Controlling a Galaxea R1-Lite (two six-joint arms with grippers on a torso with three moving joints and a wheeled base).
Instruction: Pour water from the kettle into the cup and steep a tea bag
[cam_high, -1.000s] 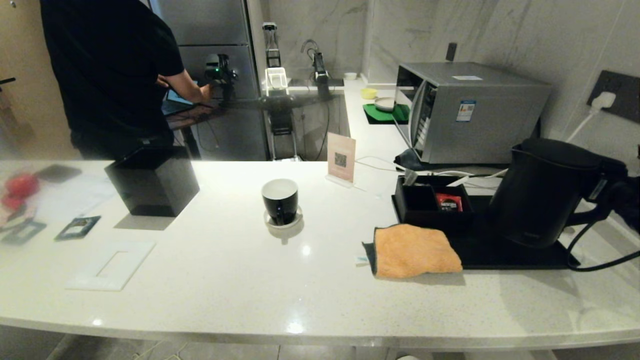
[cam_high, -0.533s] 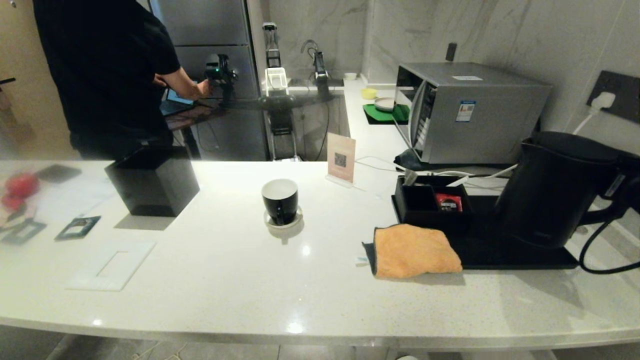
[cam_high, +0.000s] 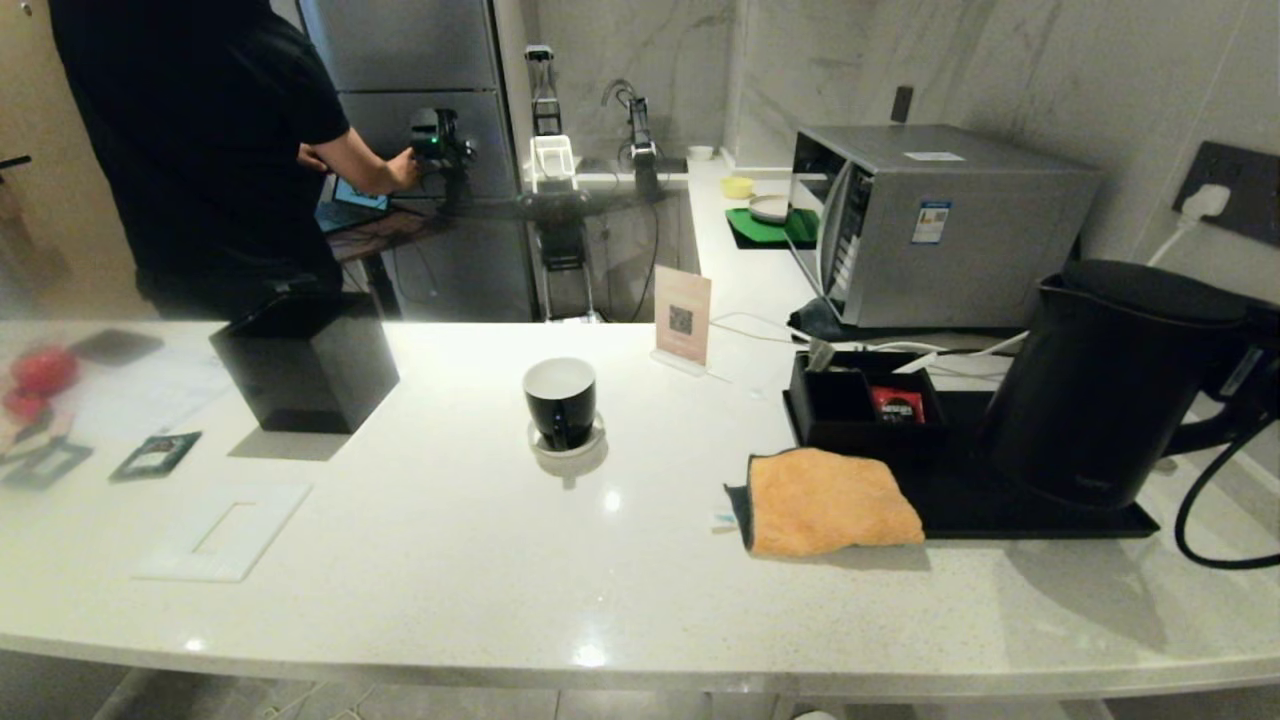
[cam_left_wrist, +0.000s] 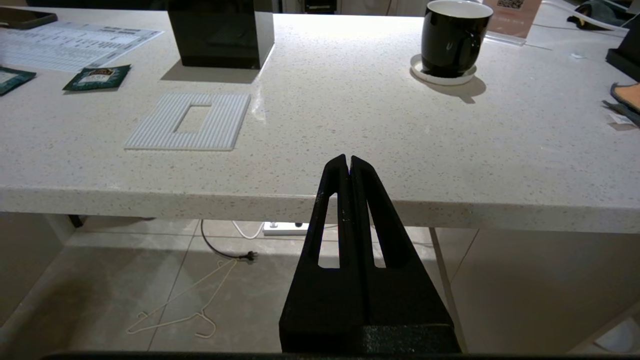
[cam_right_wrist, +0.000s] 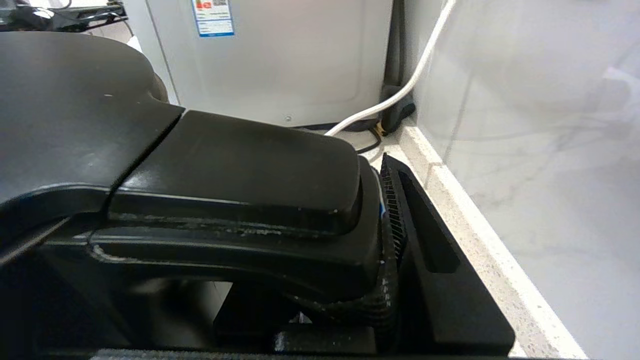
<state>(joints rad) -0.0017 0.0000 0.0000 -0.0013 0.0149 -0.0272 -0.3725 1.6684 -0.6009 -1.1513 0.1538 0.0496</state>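
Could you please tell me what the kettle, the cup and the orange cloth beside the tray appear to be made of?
The kettle looks like matte black plastic or coated metal: dull, almost no reflections. The cup looks like glazed ceramic: glossy black outside with sharp highlights, white inside. The orange cloth looks like soft, fuzzy microfibre or terry: nap-like surface, folded, rounded edges.

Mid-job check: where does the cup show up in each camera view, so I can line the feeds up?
Head view: the cup stands mid-counter on its white saucer.
Left wrist view: the cup is near the top edge, on the saucer.
Right wrist view: not in it.
Shared landmark: the black square box, in the head and left wrist views.
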